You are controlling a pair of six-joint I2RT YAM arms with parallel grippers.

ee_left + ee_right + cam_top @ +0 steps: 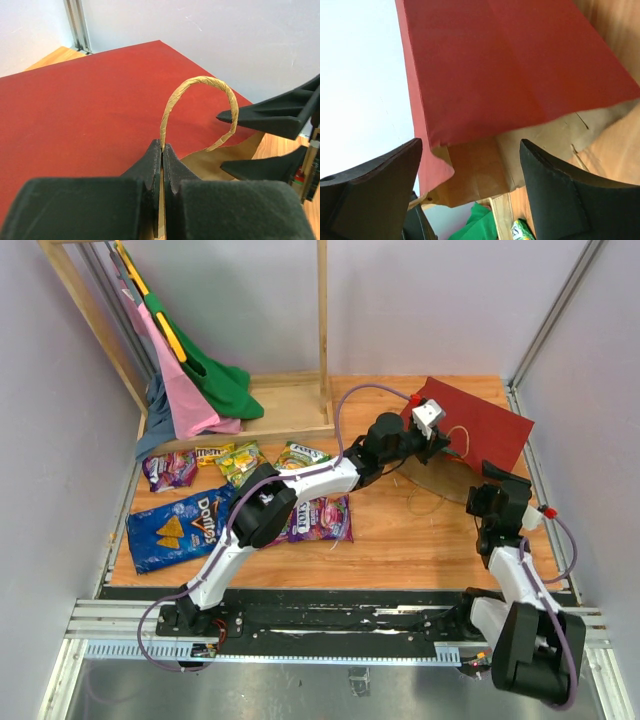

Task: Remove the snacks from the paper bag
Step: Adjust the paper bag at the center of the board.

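Left gripper point(162, 146): we see its jaws pinched tight on the paper bag's string handle point(200, 82) | right gripper point(470, 145): jaws wide apart, holding nothing, at the bag's mouth | bag: lying at the table's point(420, 540) far right | snacks point(320, 518): on the table's left with the blue chip bag point(180, 528), outside the paper bag

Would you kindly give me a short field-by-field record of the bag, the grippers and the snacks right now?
paper bag: lying on its side, far right of the table
left gripper: shut on the paper bag's handle
right gripper: open, at the bag's mouth
out of bag: Doritos bag and small packets, on the table's left
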